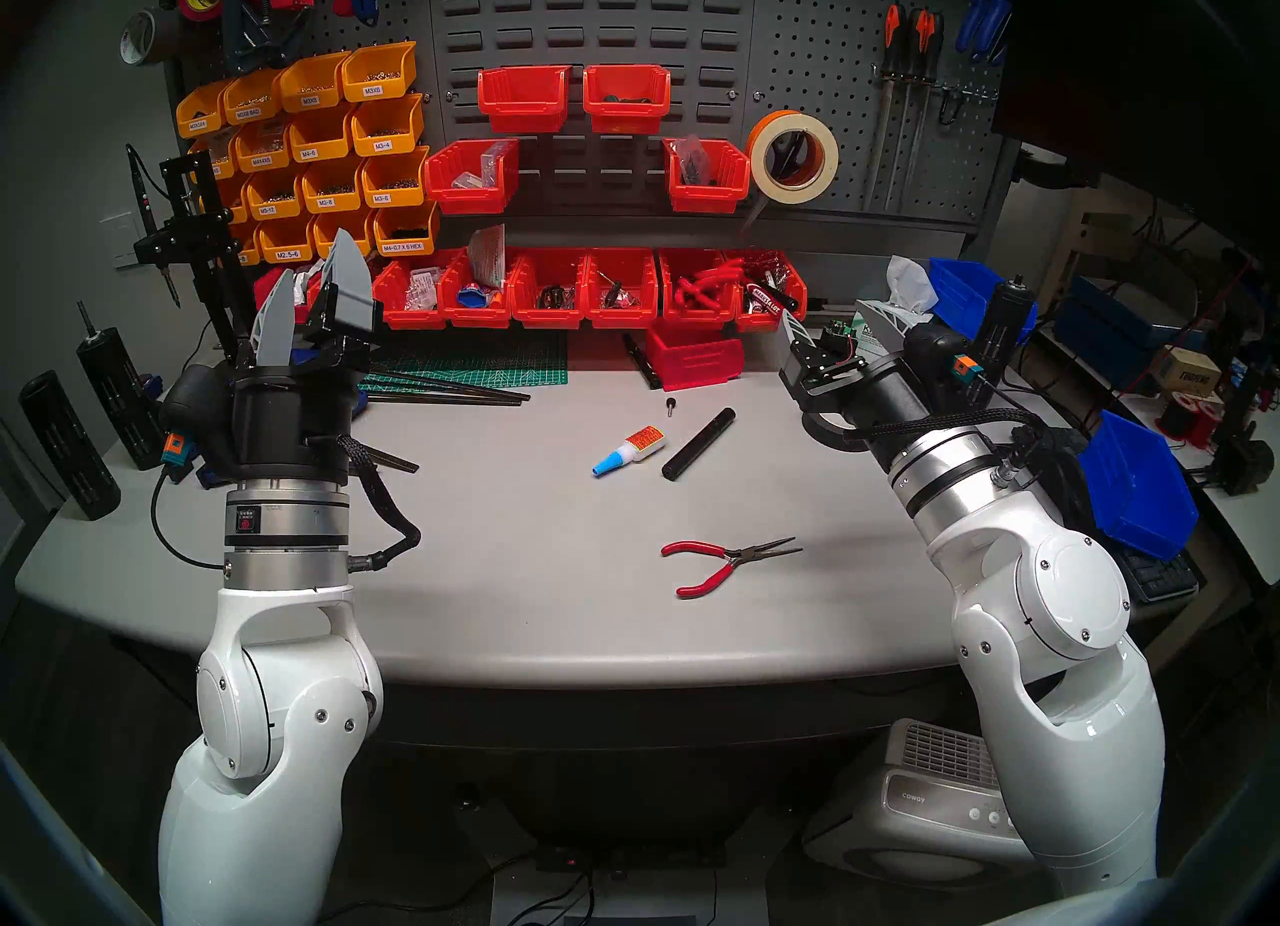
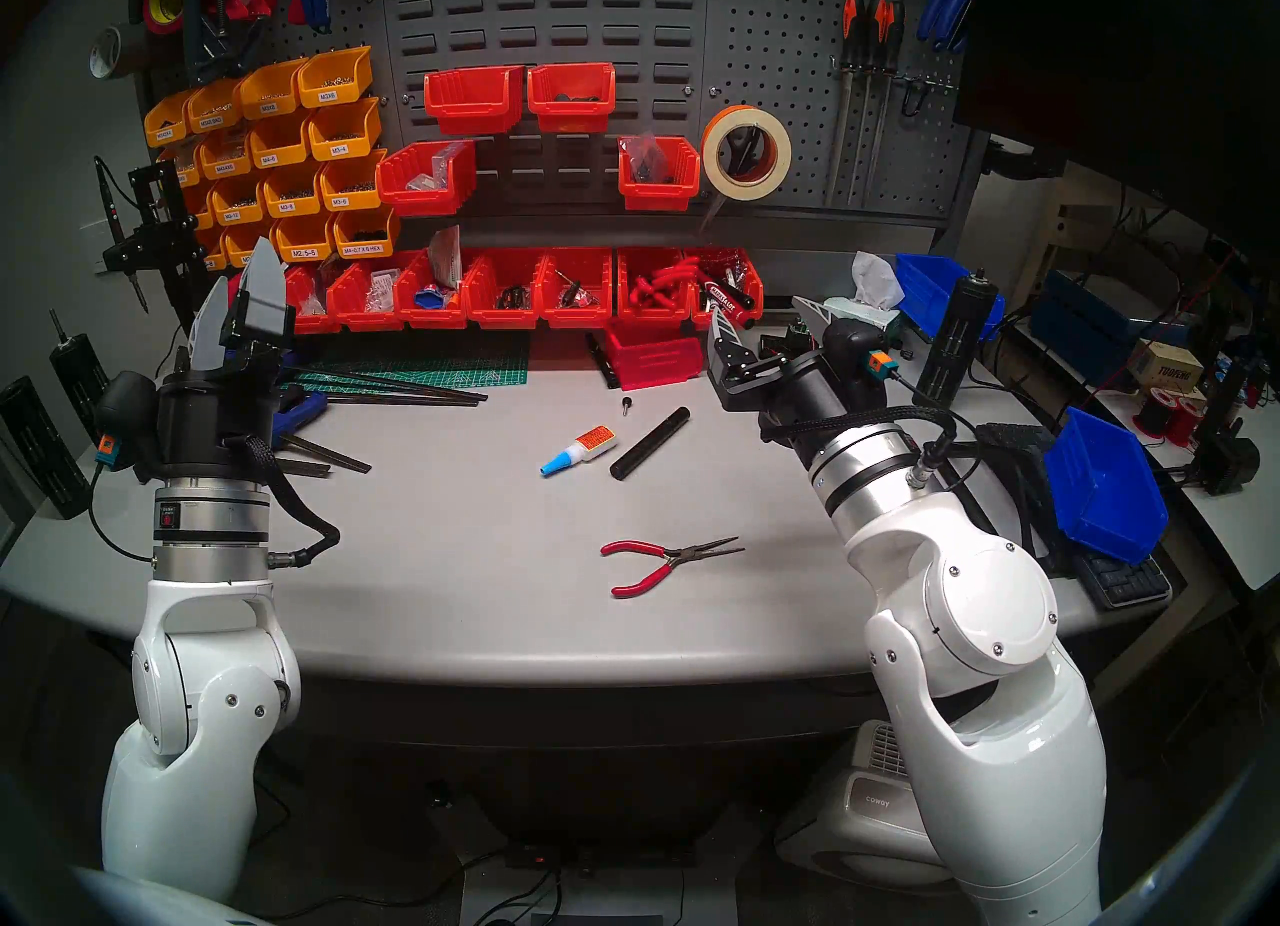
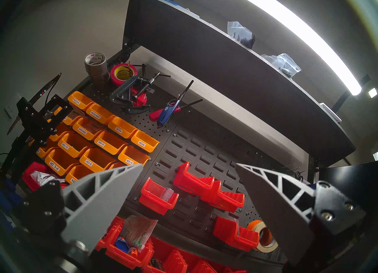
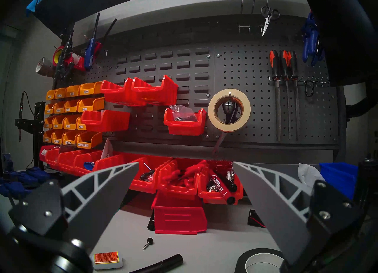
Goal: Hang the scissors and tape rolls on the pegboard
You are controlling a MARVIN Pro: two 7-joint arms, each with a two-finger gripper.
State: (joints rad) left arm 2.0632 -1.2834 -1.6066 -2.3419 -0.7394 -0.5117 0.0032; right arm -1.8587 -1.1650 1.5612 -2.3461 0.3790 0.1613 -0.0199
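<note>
Just right of the middle of the scene, against the pegboard (image 1: 852, 37), the task's things hang together from one hook (image 4: 230, 94): the cream tape roll (image 4: 212, 111) faces out flat with the orange tape roll (image 1: 767, 122) just behind it. Through their cores shows what looks like the scissors (image 4: 229, 107), handles on the same hook, though the view there is too dark to be sure. Their long axis runs roughly upright, blades down and slanting a little left below the rolls. From the right end effector (image 4: 186, 164) this cluster lies ahead, higher and slightly right, well apart across the bench (image 1: 554, 592). Its jaws stand wide and empty. The left end effector (image 1: 315, 266) points upward at the near left, also spread wide with nothing in it, and is much the farther of the two. Judging by this, any correction at the hook falls to the right arm
</note>
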